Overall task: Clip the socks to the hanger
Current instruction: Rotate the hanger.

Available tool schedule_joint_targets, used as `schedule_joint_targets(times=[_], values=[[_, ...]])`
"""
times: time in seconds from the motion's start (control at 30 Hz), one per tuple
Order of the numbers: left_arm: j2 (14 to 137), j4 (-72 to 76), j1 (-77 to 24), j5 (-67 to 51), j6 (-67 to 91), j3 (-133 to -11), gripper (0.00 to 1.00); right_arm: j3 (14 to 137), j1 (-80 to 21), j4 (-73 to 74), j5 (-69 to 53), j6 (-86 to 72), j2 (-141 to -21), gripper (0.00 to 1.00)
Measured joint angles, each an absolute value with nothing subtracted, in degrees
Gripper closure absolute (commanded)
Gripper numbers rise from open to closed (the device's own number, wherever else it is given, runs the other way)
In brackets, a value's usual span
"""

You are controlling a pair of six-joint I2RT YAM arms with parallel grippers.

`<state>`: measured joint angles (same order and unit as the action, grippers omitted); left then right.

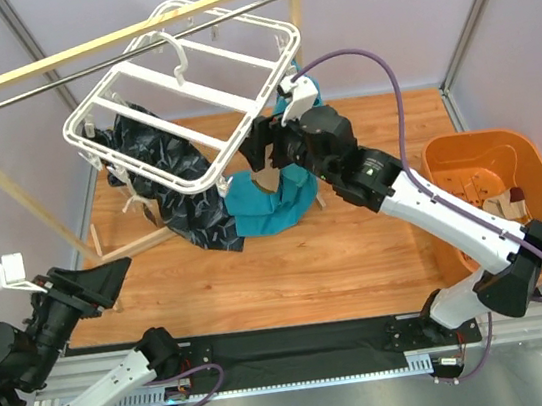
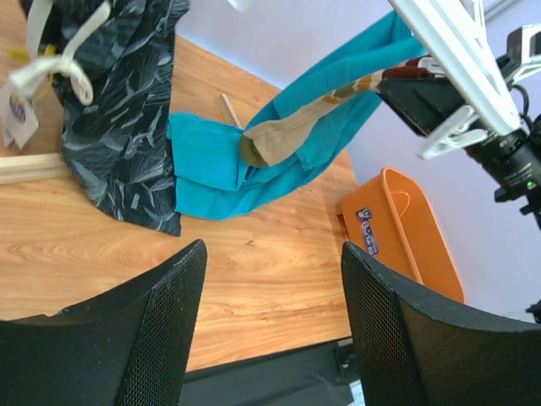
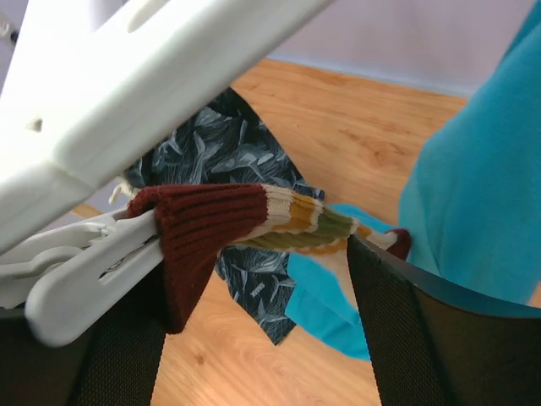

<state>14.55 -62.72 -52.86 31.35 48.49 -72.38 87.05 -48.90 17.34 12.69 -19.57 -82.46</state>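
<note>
At hanger clip: I see sock cuff pinched.
Right gripper: jaws apart, flanking sock.
Left gripper: jaws apart.

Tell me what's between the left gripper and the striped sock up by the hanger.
Bare wooden table, then folds of the teal cloth, with the sock hanging before them. The left wrist view shows this past the left gripper.

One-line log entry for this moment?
phase: clipping | striped maroon-cuffed sock: cuff at white plastic clip of white hanger frame | right gripper: at clip, grip unclear | left gripper: open, empty
</note>
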Motion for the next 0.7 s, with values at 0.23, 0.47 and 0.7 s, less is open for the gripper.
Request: schedule_joint_targets(times=[0.23,0.47,0.7], values=[[22.13,-59.75,-52.86,30.3,43.33,-75.96,0.28,88.36,-42.63,19.27,7.42,-18.04,-81.82,0.16],[39.18,-59.88,-52.88,38.83,34.15,-90.56,0.28,91.61,-38.61,21.76,5.04,-15.94,-83.09,0.15],[46.87,-58.48,-52.88,43.62,26.37,-94.28,0.27,96.4,-29.36,22.55,-4.51,-16.01,-87.35,0.14]])
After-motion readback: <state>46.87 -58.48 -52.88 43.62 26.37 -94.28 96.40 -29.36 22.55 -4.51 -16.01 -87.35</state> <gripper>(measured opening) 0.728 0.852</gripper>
